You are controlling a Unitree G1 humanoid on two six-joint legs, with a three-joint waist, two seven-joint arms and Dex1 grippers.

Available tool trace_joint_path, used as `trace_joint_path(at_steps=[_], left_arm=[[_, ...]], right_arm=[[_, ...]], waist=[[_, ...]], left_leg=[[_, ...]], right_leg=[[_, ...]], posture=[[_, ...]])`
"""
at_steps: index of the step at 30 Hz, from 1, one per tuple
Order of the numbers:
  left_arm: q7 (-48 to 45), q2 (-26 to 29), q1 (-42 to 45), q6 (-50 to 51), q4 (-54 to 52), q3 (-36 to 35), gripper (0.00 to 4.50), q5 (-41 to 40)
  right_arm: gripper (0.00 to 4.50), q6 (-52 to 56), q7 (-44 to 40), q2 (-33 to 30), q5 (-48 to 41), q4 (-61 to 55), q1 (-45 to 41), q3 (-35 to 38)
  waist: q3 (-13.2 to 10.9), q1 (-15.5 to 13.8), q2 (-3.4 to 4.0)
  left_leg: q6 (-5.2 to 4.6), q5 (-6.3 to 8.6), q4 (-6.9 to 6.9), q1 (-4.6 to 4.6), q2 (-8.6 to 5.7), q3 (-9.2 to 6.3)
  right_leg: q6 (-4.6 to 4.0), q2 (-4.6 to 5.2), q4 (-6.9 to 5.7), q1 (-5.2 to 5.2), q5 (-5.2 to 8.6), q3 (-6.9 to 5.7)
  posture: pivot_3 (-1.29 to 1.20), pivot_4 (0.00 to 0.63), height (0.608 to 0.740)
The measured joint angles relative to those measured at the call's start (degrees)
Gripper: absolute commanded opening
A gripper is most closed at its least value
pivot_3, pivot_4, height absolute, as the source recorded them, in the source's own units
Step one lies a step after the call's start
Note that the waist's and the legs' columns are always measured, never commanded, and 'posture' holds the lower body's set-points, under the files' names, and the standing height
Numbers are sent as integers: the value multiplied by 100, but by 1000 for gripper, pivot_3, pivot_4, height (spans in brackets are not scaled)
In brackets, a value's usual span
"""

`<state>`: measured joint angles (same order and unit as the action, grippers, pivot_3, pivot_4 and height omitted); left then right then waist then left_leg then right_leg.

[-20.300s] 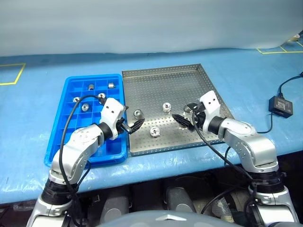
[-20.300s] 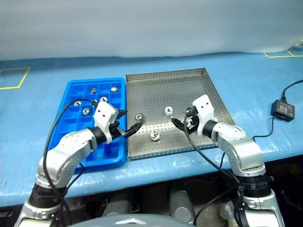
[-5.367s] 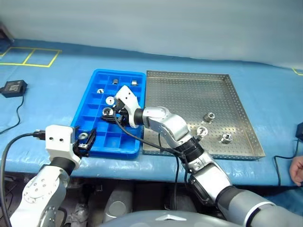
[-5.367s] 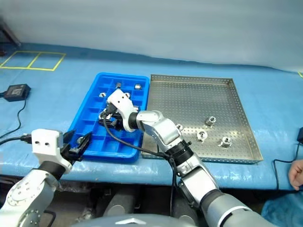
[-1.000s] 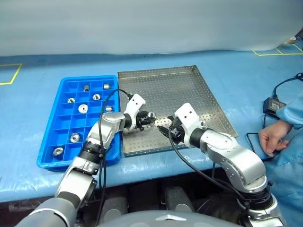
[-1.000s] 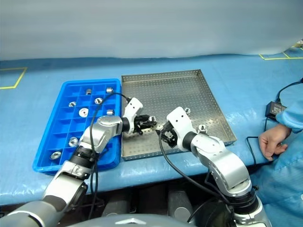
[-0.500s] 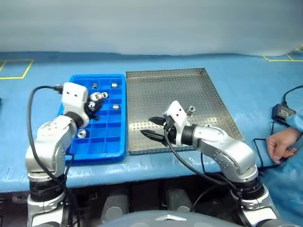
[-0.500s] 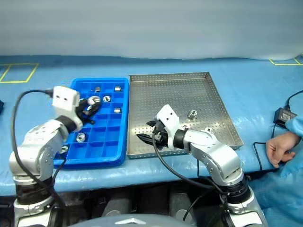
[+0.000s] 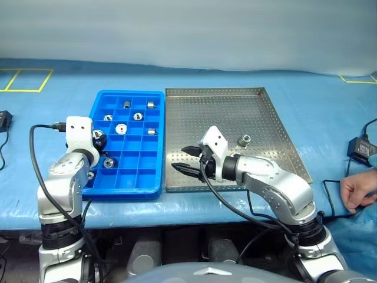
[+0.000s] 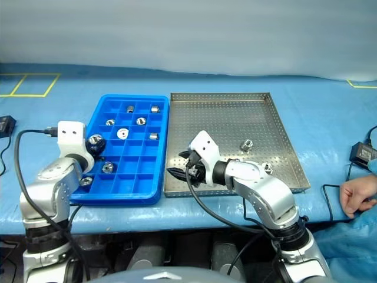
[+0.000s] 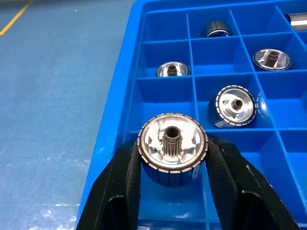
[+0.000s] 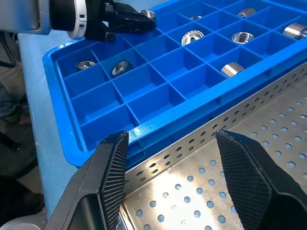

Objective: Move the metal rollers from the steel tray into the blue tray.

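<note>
Left gripper [image 11: 172, 191] clamps a metal roller [image 11: 172, 148] over the blue tray [image 9: 154, 190]; right gripper [image 12: 170, 179] gapes empty above the steel tray [image 9: 259, 130].

A bright blue rectangular plastic tray [image 9: 158, 141] with gridded compartments is placed left of centre, touching a large square perforated steel tray [image 9: 277, 127] on its right. Small shiny metal rollers [image 9: 136, 116] are spread through the blue tray's upper and left compartments; two are seen in the right half of the steel tray. The left gripper [image 9: 98, 139] is positioned over the blue tray's left edge with a roller [image 11: 172, 153] between its fingers. The right gripper [image 9: 187, 158] is held over the steel tray's lower left corner. A person's hand [image 9: 359, 191] is rested at lower right.
</note>
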<state>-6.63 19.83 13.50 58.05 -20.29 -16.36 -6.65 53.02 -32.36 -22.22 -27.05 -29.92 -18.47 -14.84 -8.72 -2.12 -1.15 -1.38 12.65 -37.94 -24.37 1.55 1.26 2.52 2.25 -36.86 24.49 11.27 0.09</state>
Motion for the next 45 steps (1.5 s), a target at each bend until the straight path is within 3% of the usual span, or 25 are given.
trace_joint_path(at_steps=[5, 13, 18, 22, 28, 33, 45], left_arm=[[66, -104, 57, -249, 78, 18, 3879, -29], [-658, -475, 118, -953, -532, 64, 3879, -962], [-1806, -102, 106, -1209, -818, 1178, 3879, -1425], [-2135, -46, 168, -1574, -416, 1936, 3879, -1294], [-2454, -85, 234, -1904, -191, 2550, 3879, -1197], [-2471, -141, 239, -2006, -32, 2629, 3879, -1188], [-2427, -99, 179, -2029, -12, 2602, 3879, -1179]], right_arm=[[3064, -4, 27, -40, -1, -1, 19, 0], [3064, 149, 636, -31, 312, 20, -16, 14], [3064, 656, 1324, 46, 671, 81, -169, 230], [3064, 1092, 1999, 479, 877, 190, -297, 828], [3064, 1608, 3260, 1698, 1302, 546, -324, 1807], [3064, 1701, 3875, 2365, 1546, 801, -352, 2140], [3064, 1918, 4029, 2551, 1771, 827, -11, 2156]], waist=[[0, 28, -1], [0, 34, -2], [1, 72, 0], [1, 148, 0], [1, 308, 4], [1, 395, 7], [-1, 421, 10]], left_leg=[[0, 0, 1, -2, 3, 0], [-3, -1, -3, -9, 4, 1], [-5, 0, -3, -9, -7, 8], [-5, -1, -4, -9, -8, 10], [-5, -1, 3, -14, -5, 12], [-6, -1, 1, -11, -3, 14], [-7, -1, 1, -8, 2, 16]], right_leg=[[-5, 0, 0, 3, -1, 0], [-26, 13, 1, 4, -14, -1], [-25, 11, 2, 5, -14, 1], [-7, 0, 2, 7, -3, 3], [-14, -8, 0, 16, -11, 12], [-2, -9, -2, 15, -7, 16], [-1, -8, 0, 15, -6, 19]], posture=[[81, 150, 740], [44, 150, 740], [3, 150, 740], [-33, 150, 740], [-56, 150, 740], [-47, 150, 740], [-28, 150, 740]])
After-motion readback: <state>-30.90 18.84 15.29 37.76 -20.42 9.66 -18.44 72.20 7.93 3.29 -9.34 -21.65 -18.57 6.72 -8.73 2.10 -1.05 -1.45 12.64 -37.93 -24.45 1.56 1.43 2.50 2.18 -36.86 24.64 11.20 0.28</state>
